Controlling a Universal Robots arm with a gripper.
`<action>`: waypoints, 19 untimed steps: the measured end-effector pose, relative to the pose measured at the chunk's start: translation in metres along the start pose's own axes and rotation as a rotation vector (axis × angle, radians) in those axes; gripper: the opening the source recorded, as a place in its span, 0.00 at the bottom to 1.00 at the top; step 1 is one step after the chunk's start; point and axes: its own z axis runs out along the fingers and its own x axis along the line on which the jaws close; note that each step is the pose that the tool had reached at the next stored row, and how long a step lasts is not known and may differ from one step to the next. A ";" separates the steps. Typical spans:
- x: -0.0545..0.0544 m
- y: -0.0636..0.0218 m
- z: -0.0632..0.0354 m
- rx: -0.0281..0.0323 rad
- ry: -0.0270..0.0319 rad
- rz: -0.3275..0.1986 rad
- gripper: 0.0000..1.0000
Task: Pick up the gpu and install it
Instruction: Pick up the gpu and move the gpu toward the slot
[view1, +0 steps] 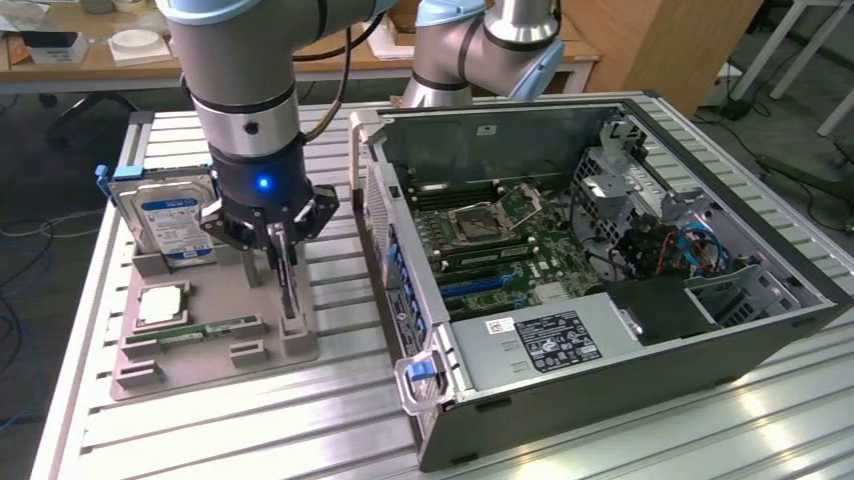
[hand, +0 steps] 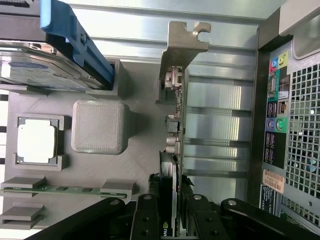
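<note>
The gpu (view1: 288, 292) is a thin dark card standing on edge in a slot of the grey holder tray (view1: 227, 300), on the side nearest the computer case. My gripper (view1: 276, 245) comes straight down over its top edge. In the wrist view the gpu (hand: 172, 165) runs away from the camera, with its silver metal bracket at the far end. My gripper (hand: 170, 222) has one black finger (hand: 147, 220) on each side of the card and pressed against it. The card's lower end still sits in the holder.
The holder also carries a silver hard drive (view1: 167, 215) with a blue-white label, a square processor chip (view1: 158, 303) and a narrow green memory stick (view1: 207, 330). The open computer case (view1: 601, 250) lies to the exterior view's right, its motherboard (view1: 521, 250) exposed. A second arm stands behind it.
</note>
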 end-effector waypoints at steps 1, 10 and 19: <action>0.000 0.0000 -0.0007 -0.0010 0.0000 0.000 0.27; 0.000 0.0005 -0.0081 -0.0104 0.0003 0.000 0.27; 0.000 0.0010 -0.0160 -0.0162 0.0006 -0.001 0.27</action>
